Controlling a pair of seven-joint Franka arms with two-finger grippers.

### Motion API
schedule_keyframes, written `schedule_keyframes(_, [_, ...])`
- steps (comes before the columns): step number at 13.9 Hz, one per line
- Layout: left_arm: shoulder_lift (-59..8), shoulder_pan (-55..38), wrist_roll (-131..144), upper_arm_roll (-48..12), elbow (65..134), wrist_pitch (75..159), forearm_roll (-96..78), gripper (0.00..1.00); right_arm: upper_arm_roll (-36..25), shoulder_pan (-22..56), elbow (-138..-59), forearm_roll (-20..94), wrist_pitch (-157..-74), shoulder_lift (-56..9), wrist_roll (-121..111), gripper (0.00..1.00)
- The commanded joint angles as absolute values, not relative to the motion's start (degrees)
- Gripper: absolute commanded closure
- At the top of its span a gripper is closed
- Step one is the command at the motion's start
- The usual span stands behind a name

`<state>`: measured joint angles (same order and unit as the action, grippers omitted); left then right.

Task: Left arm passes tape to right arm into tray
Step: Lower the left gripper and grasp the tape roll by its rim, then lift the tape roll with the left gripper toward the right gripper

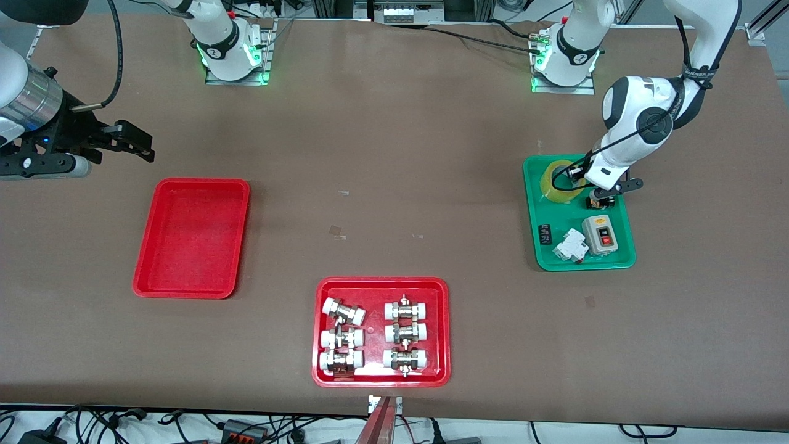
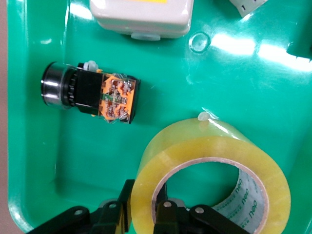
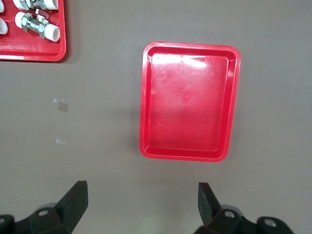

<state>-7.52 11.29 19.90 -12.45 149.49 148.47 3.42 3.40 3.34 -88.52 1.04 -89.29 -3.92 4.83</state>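
Note:
The yellow tape roll (image 1: 550, 191) lies flat in the green tray (image 1: 616, 262), at the tray's end farther from the front camera. My left gripper (image 1: 576, 179) is down in that tray. In the left wrist view its fingers (image 2: 122, 204) straddle the tape's wall (image 2: 214, 151), one outside and one inside the hole, and are shut on it (image 2: 146, 195). My right gripper (image 1: 138, 145) is open and empty over bare table at the right arm's end. The plain red tray (image 1: 191, 237) lies empty below it in the right wrist view (image 3: 187, 107), with the open gripper (image 3: 141, 195) short of it.
The green tray (image 2: 29, 146) also holds a black and orange push-button part (image 2: 92, 92), a grey switch box (image 1: 600, 234), a white breaker (image 1: 570, 246) and a small black part (image 1: 544, 234). A red tray of white-capped metal fittings (image 1: 382, 379) sits near the front edge.

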Motion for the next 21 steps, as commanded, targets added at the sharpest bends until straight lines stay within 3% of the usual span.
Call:
schedule_keyframes(1, [-5.7, 11.9, 20.0, -12.9, 148.5, 148.4, 4.4, 0.99, 3.5, 3.0, -88.7, 2.0, -89.5, -3.3, 4.0, 0.00])
schedule_keyframes(3, [-2.9, 11.3, 20.2, -13.3, 147.9, 147.3, 4.5, 1.00, 3.5, 3.0, -88.7, 2.0, -89.5, -3.3, 4.0, 0.00])
schedule_keyframes(5, [-0.5, 11.3, 20.8, -16.8, 144.2, 141.1, 4.2, 1.00, 3.5, 3.0, -88.7, 2.0, -89.5, -3.3, 4.0, 0.00])
schedule_keyframes(9, [-1.7, 10.9, 26.1, -24.1, 125.9, 119.2, 2.8, 1.00, 3.5, 3.1, -88.7, 2.0, -89.5, -3.3, 4.0, 0.00])
schedule_keyframes(13, [-12.8, 9.8, 43.1, -35.5, 109.2, 115.5, 1.7, 1.00, 3.5, 3.1, -88.6, 2.0, -89.5, -3.3, 4.0, 0.00])
schedule_keyframes(18, [-29.6, -3.3, 53.8, -36.3, 86.8, 116.0, 2.3, 1.00, 3.5, 3.0, -88.5, 2.0, -88.9, -3.9, 4.0, 0.00])
schedule_keyframes(21, [-37.4, -10.1, 56.4, -35.6, 78.3, 121.5, 2.0, 1.00, 3.6, 3.1, -88.5, 1.9, -88.8, -4.0, 4.0, 0.00])
